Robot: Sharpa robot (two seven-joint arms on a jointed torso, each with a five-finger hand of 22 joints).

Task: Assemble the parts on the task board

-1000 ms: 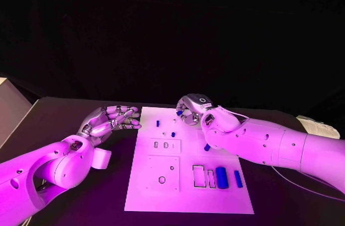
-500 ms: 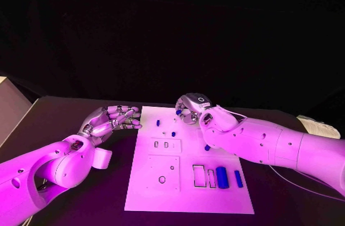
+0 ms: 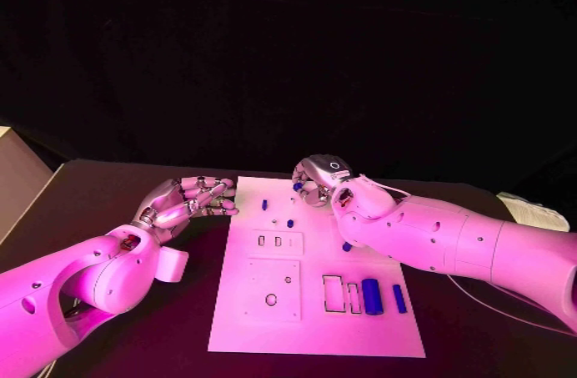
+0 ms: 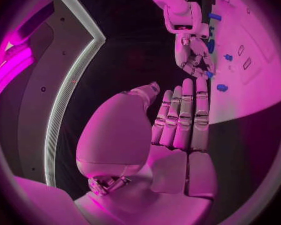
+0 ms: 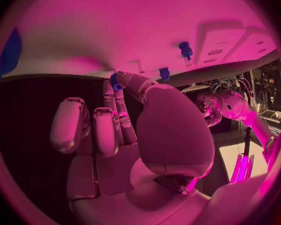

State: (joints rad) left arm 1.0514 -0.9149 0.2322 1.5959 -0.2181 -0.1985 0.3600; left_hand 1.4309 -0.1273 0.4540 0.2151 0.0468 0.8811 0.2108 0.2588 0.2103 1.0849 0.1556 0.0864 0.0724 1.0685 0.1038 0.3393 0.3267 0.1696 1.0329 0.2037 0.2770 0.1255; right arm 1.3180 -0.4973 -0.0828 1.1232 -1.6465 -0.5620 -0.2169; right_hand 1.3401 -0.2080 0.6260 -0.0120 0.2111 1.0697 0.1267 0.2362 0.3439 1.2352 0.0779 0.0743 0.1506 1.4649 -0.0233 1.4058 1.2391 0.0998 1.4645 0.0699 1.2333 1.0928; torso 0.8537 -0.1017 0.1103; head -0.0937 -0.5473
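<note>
Placement was in hand: right hand (image 3: pixel 318 180) pinched a part (image 5: pixel 115 81) over the board's (image 3: pixel 315 328) far edge, needing its socket; left hand (image 3: pixel 189 199) waited empty, fingers loosely spread.

White task board (image 3: pixel 315 328) lies flat, small blue parts (image 3: pixel 372 297) on it.

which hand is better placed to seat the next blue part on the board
Right, probably. The right hand is over the task board's far edge, pinching a small blue part at its fingertips. The left hand hangs off the board's left edge, holding nothing.
</note>
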